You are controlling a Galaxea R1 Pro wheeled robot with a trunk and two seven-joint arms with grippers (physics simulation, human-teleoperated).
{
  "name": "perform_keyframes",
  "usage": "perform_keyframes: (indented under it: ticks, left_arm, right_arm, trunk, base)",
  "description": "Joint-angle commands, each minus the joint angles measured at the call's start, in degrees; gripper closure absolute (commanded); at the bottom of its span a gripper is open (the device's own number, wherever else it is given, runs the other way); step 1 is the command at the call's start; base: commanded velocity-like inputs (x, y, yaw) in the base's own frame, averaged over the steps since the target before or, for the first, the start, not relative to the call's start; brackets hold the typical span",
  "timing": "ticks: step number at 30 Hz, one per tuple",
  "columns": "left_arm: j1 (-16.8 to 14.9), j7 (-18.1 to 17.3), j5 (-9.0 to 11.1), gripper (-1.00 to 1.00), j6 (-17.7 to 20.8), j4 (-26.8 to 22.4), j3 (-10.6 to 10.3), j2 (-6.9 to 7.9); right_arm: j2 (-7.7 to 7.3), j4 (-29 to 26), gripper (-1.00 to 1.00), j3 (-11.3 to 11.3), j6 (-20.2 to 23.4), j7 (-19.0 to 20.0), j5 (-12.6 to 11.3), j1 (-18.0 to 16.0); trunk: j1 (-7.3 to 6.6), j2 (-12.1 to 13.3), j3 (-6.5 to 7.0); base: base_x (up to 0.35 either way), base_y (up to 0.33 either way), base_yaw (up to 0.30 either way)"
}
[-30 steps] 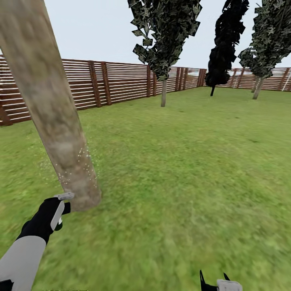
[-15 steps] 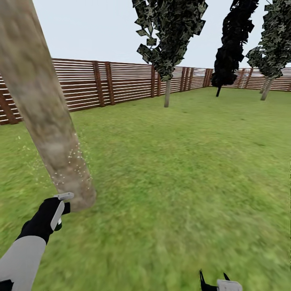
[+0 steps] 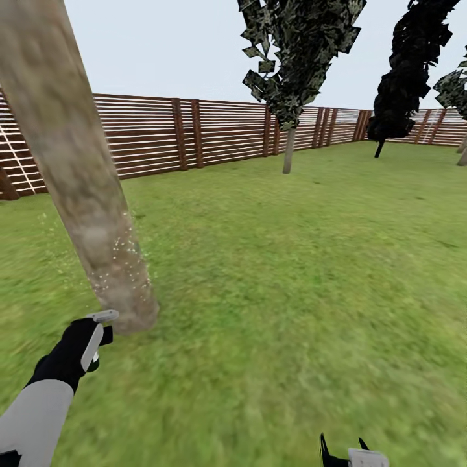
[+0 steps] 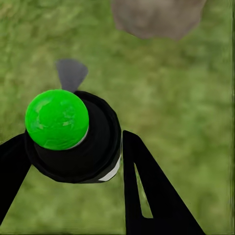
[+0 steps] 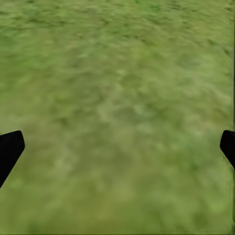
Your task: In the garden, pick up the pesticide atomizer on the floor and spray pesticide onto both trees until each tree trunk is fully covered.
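The near tree trunk (image 3: pixel 71 168), thick, pale beige and mottled, leans up the left of the head view, with white spray specks around its lower part. Just in front of its base, my left gripper (image 3: pixel 87 344) is shut on the pesticide atomizer (image 3: pixel 97 334), whose grey nozzle points at the trunk. In the left wrist view the atomizer (image 4: pixel 56 120) is a black body with a green ball, clamped between the black fingers (image 4: pixel 147 191), and the trunk's base (image 4: pixel 156 17) lies beyond. A second tree (image 3: pixel 288 149) stands far off by the fence. My right gripper (image 3: pixel 344 456) is low and open over grass (image 5: pixel 117 149).
A brown slatted fence (image 3: pixel 214 133) closes the lawn at the back. A black cone-shaped conifer (image 3: pixel 405 71) stands at the far right, with another leafy crown (image 3: pixel 454 87) at the picture's edge. Open grass (image 3: pixel 311 272) spreads to the right of the near trunk.
The whole view has swung left, so the fence and far trees sit further right in the picture. Both arms hold the same pose. Spray specks still hang at the trunk's lower part.
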Motion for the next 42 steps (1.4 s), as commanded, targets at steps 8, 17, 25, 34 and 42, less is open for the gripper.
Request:
perform_keyframes:
  ticks: [8, 17, 25, 34, 42]
  left_arm:
    - [0.0, 0.3, 0.1, 1.0, 0.0, -0.1, -0.3, -0.06]
    - [0.0, -0.1, -0.2, 1.0, 0.1, 0.0, 0.0, 0.19]
    - [-0.2, -0.4, 0.0, 1.0, 0.1, -1.2, 1.0, 0.46]
    - [-0.9, -0.3, 0.0, 1.0, 1.1, -8.3, 0.7, -0.13]
    - [-1.0, 0.0, -0.2, 1.0, 10.5, -21.7, 0.4, -2.82]
  right_arm:
    - [-0.09, 0.0, -1.0, 0.0, 0.0, 0.0, 0.1, 0.0]
    - [-0.03, 0.0, -1.0, 0.0, 0.0, 0.0, 0.0, 0.0]
    - [-0.09, 0.0, -1.0, 0.0, 0.0, -0.1, 0.0, 0.0]
    - [-0.09, 0.0, -1.0, 0.0, 0.0, -0.1, 0.0, 0.0]
    - [-0.09, 0.0, -1.0, 0.0, 0.0, -0.1, 0.0, 0.0]
  trunk:
    - [0.0, 0.0, 0.0]
    - [0.0, 0.0, 0.0]
    - [0.0, 0.0, 0.0]
    - [0.0, 0.0, 0.0]
    - [0.0, 0.0, 0.0]
  base:
    - [0.143, -0.266, 0.003]
    - [0.121, -0.21, 0.186]
    - [-0.009, 0.157, 0.036]
    - [-0.156, 0.076, 0.0]
    - [-0.044, 0.02, 0.0]
